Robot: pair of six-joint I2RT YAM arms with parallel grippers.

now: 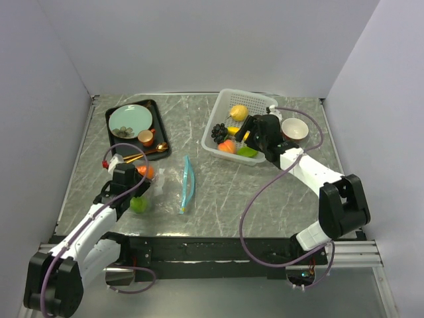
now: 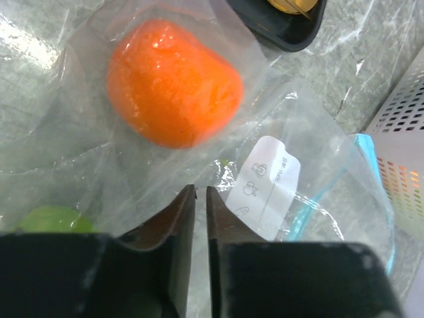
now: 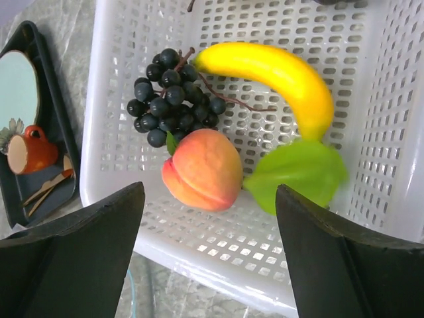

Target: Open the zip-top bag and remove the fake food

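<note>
Clear plastic zip-top bag lies flat on the left side of the table with its teal zipper toward the middle. I'd call the job over half done: only the orange and lime sit under the film, so those two are left. White basket on the right holds grapes, banana, peach, a green fruit and a lemon. Right gripper hangs over the basket, spread wide and carrying nothing. Left gripper sits on the bag by the orange, jaws a sliver apart; can't tell if it's pinching film.
</note>
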